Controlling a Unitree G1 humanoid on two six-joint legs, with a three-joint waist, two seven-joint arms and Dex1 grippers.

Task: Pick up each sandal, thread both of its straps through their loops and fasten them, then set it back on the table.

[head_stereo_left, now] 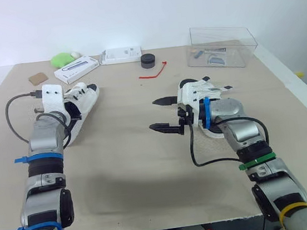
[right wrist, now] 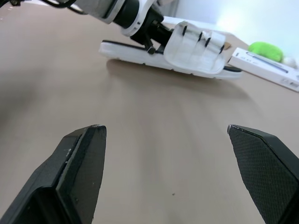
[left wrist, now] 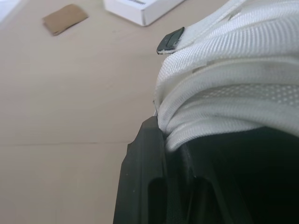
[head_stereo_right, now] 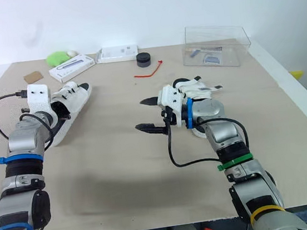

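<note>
One white sandal (head_stereo_left: 84, 101) lies on the table's left side, with several straps (left wrist: 233, 70) across its upper. My left gripper (head_stereo_left: 73, 111) is shut on the edge of that strapped upper, a black finger (left wrist: 145, 177) pressed against the webbing. The right wrist view shows this sandal (right wrist: 196, 49) tipped and partly raised off the table with the left gripper (right wrist: 152, 39) at its open end. The other white sandal (head_stereo_left: 209, 91) lies right of centre, mostly hidden under my right wrist, its straps loose. My right gripper (head_stereo_left: 154, 115) hovers just left of it, open and holding nothing.
Along the far edge sit a clear plastic box (head_stereo_left: 223, 44), a black round puck (head_stereo_left: 147, 61), a red tie (head_stereo_left: 154, 73), two white boxes (head_stereo_left: 76, 69) (head_stereo_left: 121, 55), a green object (head_stereo_left: 64, 59) and a brown card (head_stereo_left: 38, 78). Bare table (head_stereo_left: 131, 162) lies between the arms.
</note>
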